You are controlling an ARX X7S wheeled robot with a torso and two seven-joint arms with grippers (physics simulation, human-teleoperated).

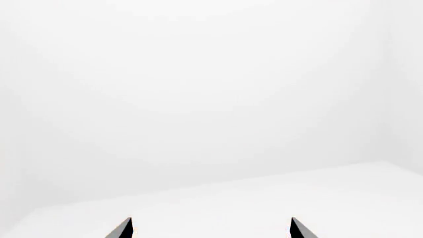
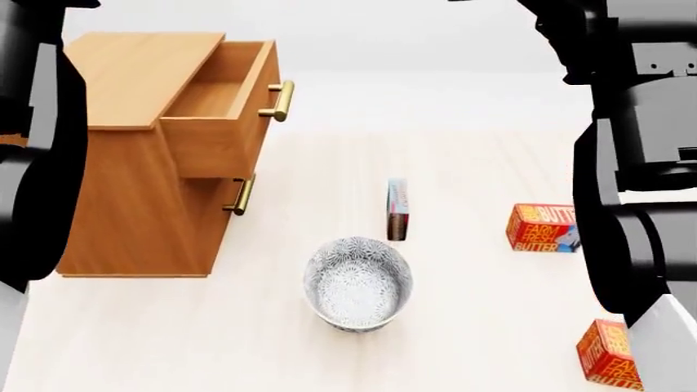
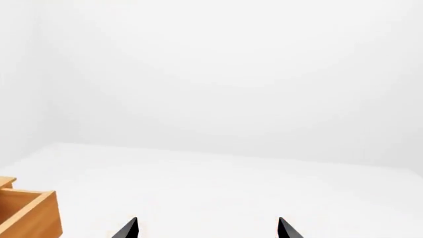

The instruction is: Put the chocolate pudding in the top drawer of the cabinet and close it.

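Note:
The chocolate pudding (image 2: 397, 209) stands on its edge on the floor, blue face and dark edge showing, right of the cabinet (image 2: 130, 196). The top drawer (image 2: 224, 106) is pulled open, its brass handle (image 2: 281, 100) forward, and looks empty. The lower drawer is shut. A corner of the drawer shows in the right wrist view (image 3: 26, 213). My left gripper (image 1: 210, 229) and right gripper (image 3: 207, 229) are both open and empty, raised high and facing the white wall. In the head view only the dark arms show at the left and right edges.
A patterned grey bowl (image 2: 357, 284) stands in front of the pudding. A red-orange butter box (image 2: 541, 228) lies to the right, another butter box (image 2: 605, 353) at the lower right. The light wooden floor (image 2: 218, 335) runs under everything.

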